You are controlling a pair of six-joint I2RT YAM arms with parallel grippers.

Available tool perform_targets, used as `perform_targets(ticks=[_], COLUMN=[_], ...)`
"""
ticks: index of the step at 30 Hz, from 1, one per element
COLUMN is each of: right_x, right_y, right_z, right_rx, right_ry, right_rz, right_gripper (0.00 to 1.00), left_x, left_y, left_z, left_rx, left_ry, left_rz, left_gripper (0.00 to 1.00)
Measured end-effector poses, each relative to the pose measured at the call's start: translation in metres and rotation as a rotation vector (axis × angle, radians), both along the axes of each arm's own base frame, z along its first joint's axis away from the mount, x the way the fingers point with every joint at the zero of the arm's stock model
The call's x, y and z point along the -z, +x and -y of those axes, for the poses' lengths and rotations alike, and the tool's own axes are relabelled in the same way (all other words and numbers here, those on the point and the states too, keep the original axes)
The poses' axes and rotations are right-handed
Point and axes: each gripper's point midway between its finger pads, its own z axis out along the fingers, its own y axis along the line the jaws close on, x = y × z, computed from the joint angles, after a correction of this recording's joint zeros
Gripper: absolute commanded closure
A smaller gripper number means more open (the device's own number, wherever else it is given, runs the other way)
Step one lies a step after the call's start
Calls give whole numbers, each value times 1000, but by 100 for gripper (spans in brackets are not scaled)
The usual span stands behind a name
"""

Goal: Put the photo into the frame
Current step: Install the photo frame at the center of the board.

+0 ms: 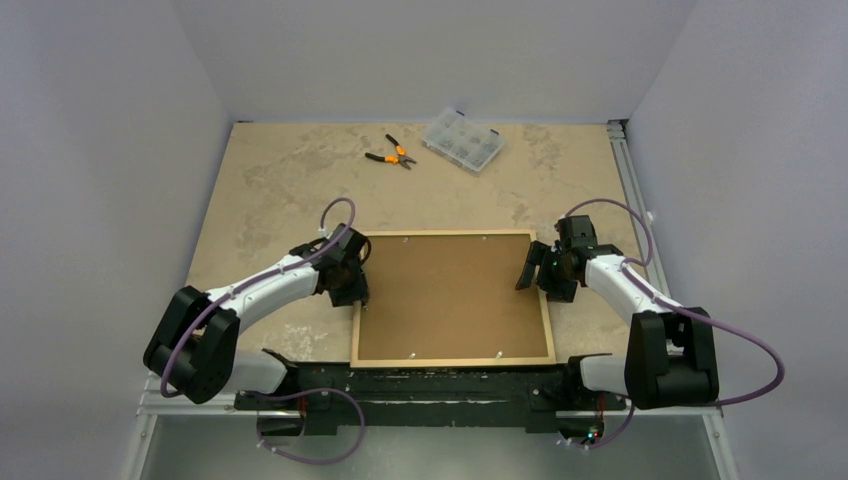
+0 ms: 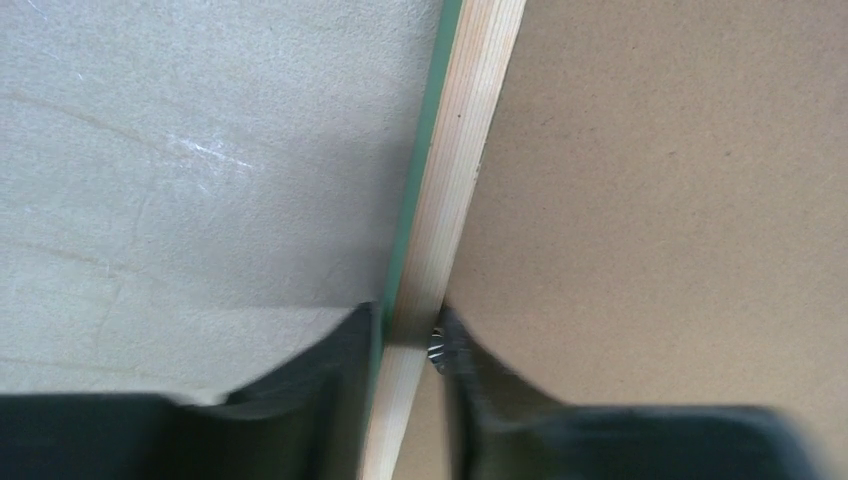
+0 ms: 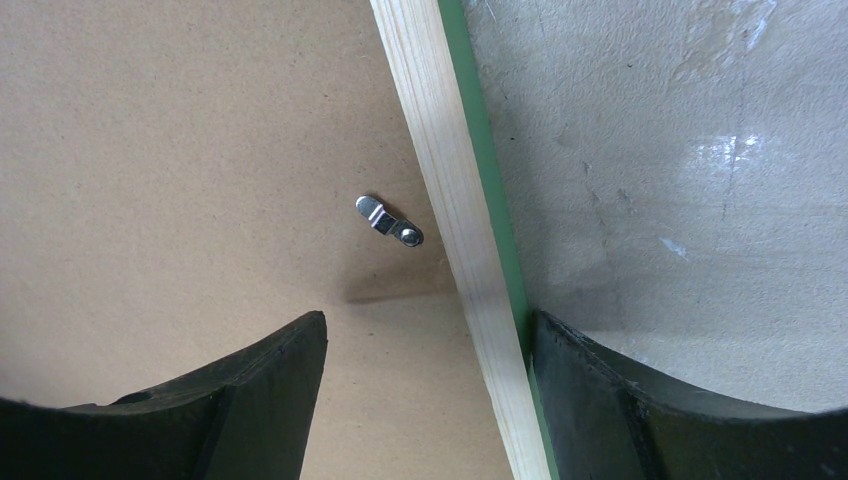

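Both my grippers are at the side rails of a picture frame [image 1: 450, 361], which lies face down on the table [image 1: 270, 180].
My left gripper [image 2: 410, 325] is pinched on the frame's left rail, one finger against the green outer edge and the other at the inner edge beside the brown fibreboard backing [image 1: 450, 295]. My right gripper [image 3: 428, 330] stands wide apart astride the right rail, holding nothing, near a metal turn clip [image 3: 389, 221] on the backing.

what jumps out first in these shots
A big frame lies back-up on the table near the arm bases, pale wood rails around a brown backing sheet. The left claw pinches its left rail while the right claw straddles the right rail, wide open. Orange-handled pliers and a clear parts box sit by the far edge.
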Motion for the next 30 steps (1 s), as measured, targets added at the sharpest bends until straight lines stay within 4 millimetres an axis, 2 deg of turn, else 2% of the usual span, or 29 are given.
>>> perform_targets(ticks=[3, 6, 9, 16, 24, 27, 28, 30], right_x=[0, 0, 0, 0, 0, -1, -1, -1], right_y=[0, 0, 1, 1, 2, 2, 3, 4], right_z=[0, 0, -3, -3, -4, -4, -4, -6], right_rx=[0, 0, -6, -6, -1, 0, -1, -1], right_ry=[1, 2, 16, 20, 22, 23, 26, 32], right_rz=[0, 0, 2, 1, -4, -2, -1, 2], right_gripper=[27, 27, 28, 28, 27, 27, 27, 28], left_x=[2, 3, 3, 1, 0, 0, -1, -1], left_y=[-4, -6, -6, -8, -8, -8, -8, -11], left_z=[2, 3, 3, -3, -3, -3, -4, -5], left_rx=[2, 0, -10, -29, -14, -14, -13, -17], left_ry=[-18, -23, -26, -12, -6, -8, -7, -6], left_rz=[-12, -14, -15, -4, 14, 15, 14, 9], left_gripper=[46, 49, 60, 99, 100, 76, 64, 45])
